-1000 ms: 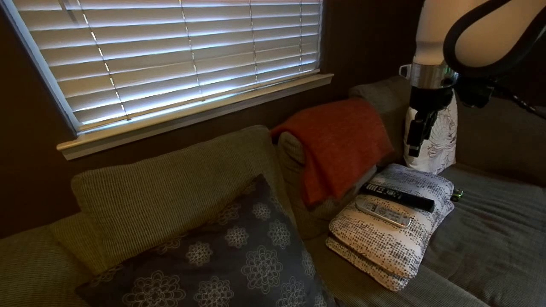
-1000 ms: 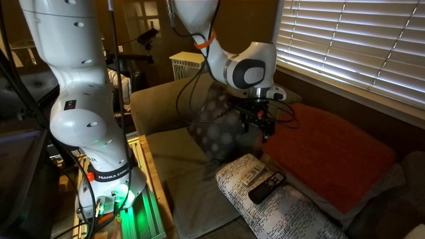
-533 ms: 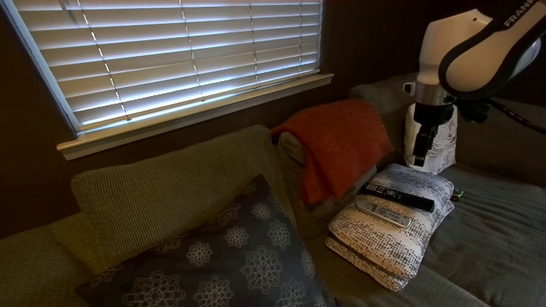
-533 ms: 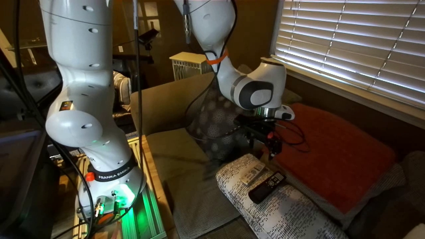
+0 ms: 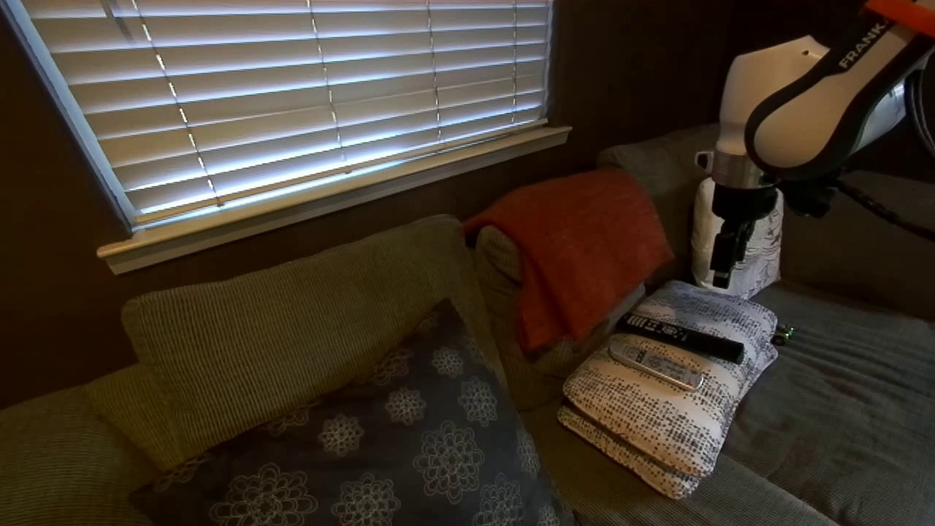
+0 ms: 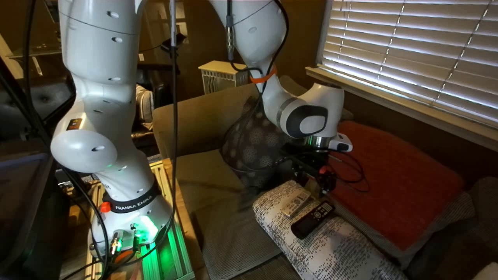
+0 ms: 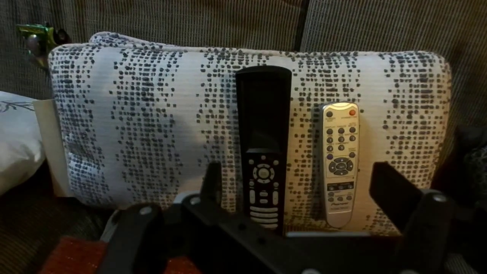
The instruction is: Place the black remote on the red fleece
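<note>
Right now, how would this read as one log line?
gripper: open, empty | black remote: on dotted cushion, beside silver remote | red fleece: draped on sofa | placement: not done

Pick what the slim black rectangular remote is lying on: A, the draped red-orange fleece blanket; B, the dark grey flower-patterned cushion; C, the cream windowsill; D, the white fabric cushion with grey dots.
D: all three views show the black remote on the dotted white cushion, beside the slim silver remote with rounded ends.
</note>
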### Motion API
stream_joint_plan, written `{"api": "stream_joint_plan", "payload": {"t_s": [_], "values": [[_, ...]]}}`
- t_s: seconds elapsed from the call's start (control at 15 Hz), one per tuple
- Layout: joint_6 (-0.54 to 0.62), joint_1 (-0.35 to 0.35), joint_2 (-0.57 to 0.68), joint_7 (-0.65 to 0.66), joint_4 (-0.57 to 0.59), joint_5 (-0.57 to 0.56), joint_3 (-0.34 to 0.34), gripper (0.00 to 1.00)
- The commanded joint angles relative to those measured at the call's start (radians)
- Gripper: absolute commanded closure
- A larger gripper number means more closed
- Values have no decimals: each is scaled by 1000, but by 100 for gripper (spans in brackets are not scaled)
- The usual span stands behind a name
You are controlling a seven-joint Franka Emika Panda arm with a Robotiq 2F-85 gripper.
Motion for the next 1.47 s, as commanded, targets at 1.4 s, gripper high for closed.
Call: {"api": "stream_joint_plan", "payload": {"t_s": [1.4], "values": [[152, -129, 400, -51, 293, 127, 108, 0]]}}
